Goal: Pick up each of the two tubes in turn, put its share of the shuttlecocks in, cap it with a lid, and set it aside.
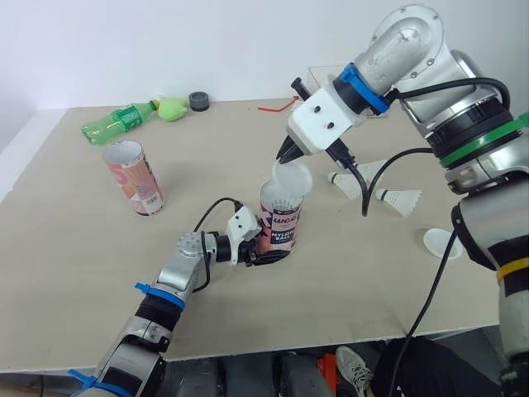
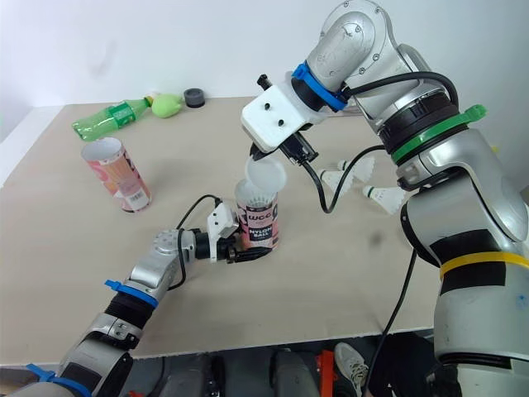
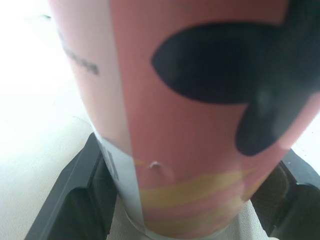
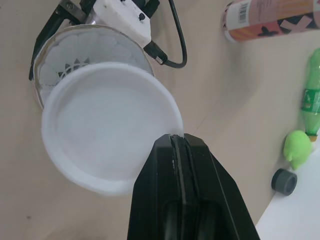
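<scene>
- Gripping the base of a tube [image 1: 281,225], the left tool [image 1: 266,257] has its two black fingers [image 3: 75,200] closed against opposite sides of it, low down by the surface [image 1: 248,318].
- The tube is pink with dark print. It stands upright near the middle of the surface, its mouth open, with white shuttlecock feathers [image 4: 75,55] showing inside.
- The right tool [image 4: 177,140] is pinched tight on the rim of a lid [image 4: 110,135], a shallow white disc held tilted over the tube's mouth. Whether the lid touches the tube's rim cannot be told.
- A second tube [image 1: 134,178], also pink, stands to the left of the held tube and a little farther back, well apart from it. Its mouth is open and nothing grips it.
- Three loose shuttlecocks [image 1: 397,198] lie on their sides to the right of the held tube, near each other. The one closest to the tube is partly crossed by the right arm's black cable.
- A spare lid [image 1: 438,242] lies flat on the surface, farther right of the held tube than the loose shuttlecocks and closer to the front edge.
- A green bottle [image 1: 120,121] lies on its side far back and to the left of the held tube, behind the second tube.
- A pale green lump [image 1: 173,108] sits just beside the bottle's cap end, and a dark ring [image 1: 198,101] sits just beside that, both far behind the held tube.
</scene>
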Controlling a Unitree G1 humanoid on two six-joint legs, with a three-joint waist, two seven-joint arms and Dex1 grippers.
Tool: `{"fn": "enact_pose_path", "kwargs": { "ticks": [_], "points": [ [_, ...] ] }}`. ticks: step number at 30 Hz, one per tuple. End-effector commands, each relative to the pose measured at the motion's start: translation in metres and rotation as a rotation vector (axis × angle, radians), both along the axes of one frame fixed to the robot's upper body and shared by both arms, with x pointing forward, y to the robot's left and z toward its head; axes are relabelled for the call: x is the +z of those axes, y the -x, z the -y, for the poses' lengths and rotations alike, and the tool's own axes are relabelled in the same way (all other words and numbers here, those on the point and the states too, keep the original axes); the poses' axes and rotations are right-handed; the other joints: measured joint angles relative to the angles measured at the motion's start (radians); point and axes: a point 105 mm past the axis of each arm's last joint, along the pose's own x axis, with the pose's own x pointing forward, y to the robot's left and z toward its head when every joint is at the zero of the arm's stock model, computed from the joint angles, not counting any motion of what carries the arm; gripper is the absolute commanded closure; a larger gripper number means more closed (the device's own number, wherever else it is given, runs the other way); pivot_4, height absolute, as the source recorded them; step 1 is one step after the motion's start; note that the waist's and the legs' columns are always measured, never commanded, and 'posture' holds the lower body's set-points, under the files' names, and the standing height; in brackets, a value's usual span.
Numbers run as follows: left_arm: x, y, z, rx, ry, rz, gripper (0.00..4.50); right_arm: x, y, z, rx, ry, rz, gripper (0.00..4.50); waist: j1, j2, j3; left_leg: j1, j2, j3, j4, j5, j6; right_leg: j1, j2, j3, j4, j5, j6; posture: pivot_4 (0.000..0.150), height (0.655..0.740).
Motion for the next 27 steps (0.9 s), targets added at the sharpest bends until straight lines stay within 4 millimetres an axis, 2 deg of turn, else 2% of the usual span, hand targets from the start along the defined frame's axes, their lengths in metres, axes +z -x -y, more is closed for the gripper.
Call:
{"fn": "enact_pose_path", "kwargs": {
  "ticks": [1, 9, 15, 27],
  "points": [
    [-0.033, 0.011, -0.003, -0.01, -0.06, -0.122, 1.51, -0.001, 0.003, 0.001, 0.015, 0.048, -0.01, 4.39, 0.0, 0.0, 0.0, 0.0, 0.0, 0.0, 0.0, 0.0, 0.0, 0.0, 0.0, 0.0, 0.0, 0.0, 0.0, 0.15, 0.74],
    [-0.033, 0.01, -0.004, -0.005, -0.059, -0.126, 1.51, -0.017, 0.012, -0.015, 0.094, 0.097, -0.054, 4.39, 0.0, 0.0, 0.0, 0.0, 0.0, 0.0, 0.0, 0.0, 0.0, 0.0, 0.0, 0.0, 0.0, 0.0, 0.0, 0.15, 0.74],
    [-0.034, 0.01, -0.004, -0.003, -0.059, -0.128, 1.51, -0.016, 0.014, -0.027, 0.126, 0.086, -0.053, 4.39, 0.0, 0.0, 0.0, 0.0, 0.0, 0.0, 0.0, 0.0, 0.0, 0.0, 0.001, 0.0, 0.0, 0.0, 0.0, 0.15, 0.74],
    [-0.032, 0.01, -0.003, 0.002, -0.047, -0.132, 1.51, -0.022, 0.008, -0.023, 0.122, 0.116, -0.037, 4.39, 0.0, 0.0, 0.0, 0.0, 0.0, 0.0, 0.0, 0.0, 0.0, 0.0, 0.001, 0.0, 0.0, 0.0, 0.0, 0.15, 0.74]
  ]
}}
